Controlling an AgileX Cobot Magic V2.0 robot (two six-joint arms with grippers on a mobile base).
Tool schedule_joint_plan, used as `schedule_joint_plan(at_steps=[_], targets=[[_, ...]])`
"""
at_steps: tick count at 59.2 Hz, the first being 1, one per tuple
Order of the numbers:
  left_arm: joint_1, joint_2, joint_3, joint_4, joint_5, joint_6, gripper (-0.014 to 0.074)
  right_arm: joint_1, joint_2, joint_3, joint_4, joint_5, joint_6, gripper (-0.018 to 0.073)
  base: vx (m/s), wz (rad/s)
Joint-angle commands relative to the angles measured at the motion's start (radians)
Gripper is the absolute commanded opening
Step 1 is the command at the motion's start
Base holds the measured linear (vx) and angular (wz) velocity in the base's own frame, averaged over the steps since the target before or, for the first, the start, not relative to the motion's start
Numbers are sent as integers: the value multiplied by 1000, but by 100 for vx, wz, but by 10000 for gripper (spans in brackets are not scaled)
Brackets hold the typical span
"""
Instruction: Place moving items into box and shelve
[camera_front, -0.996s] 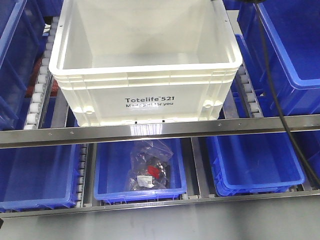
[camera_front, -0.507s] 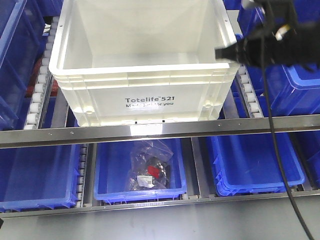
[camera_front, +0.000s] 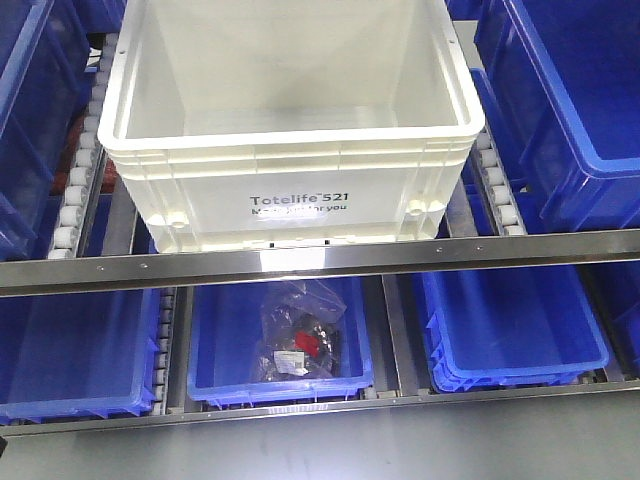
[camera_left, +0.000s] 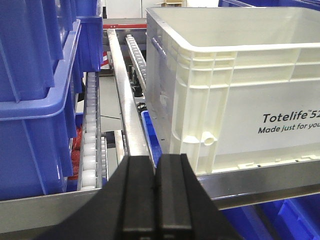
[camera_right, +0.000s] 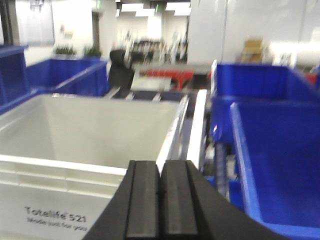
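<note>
On the shelf's front rail: white box (camera_front: 290, 190), apparently empty.
Both hands are closed on nothing; the left hand (camera_left: 155, 200) sits low off the box's front-left corner, the right hand (camera_right: 160, 200) off its front-right rim, seemingly nearer. No lumps visible.

the box (camera_front: 290, 190) sits on the upper shelf level, centred, its front wall just behind a metal rail (camera_front: 320, 260) that runs across the view. roller tracks (camera_front: 75, 190) lie along its left and right sides. bins (camera_front: 570, 110) stand on both sides of the box, beyond the rollers. on the lower level, in front of and beneath the rail, three bins sit side by side; the middle bin (camera_front: 280, 340) holds a bagged item (camera_front: 298, 335), directly below the box's front. from the wrist views, the left hand (camera_left: 155, 200) is in front of the box's left corner, the right hand (camera_right: 160, 200) in front of its right corner.
</note>
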Motion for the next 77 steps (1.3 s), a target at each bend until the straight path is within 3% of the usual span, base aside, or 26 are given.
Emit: schedule_joint_plan(at_steps=[1, 8, 19, 28, 39, 61, 64, 68, 77], targets=[[-2, 15, -10, -9, -89, 2, -6, -42, -106, 79, 5, -72, -11, -8, 0, 0], [-2, 15, -10, -9, -89, 2, -6, -82, -153, 228, 59, -102, 24, -8, 0, 0], [-2, 15, -10, -9, -89, 2, -6, -82, -153, 421, 116, -261, 37, -8, 0, 0], [-2, 15, -10, -9, -89, 2, -6, -107, -234, 421, 85, -199, -29, -8, 0, 0], [-2, 15, -9, -9, -89, 2, -6, -141, -253, 421, 93, -147, -31, -8, 0, 0], [-2, 15, -9, -9, -89, 2, -6, -141, -239, 421, 104, -161, -45, -8, 0, 0], [-2, 15, -9, -9, -89, 2, -6, -141, -239, 421, 74, -162, -31, -8, 0, 0], [-2, 15, -9, -9, -89, 2, -6, -141, -239, 421, -36, -176, 42, -8, 0, 0], [-2, 15, -9, -9, -89, 2, -6, -141, -239, 421, -314, -188, 316, -8, 0, 0]])
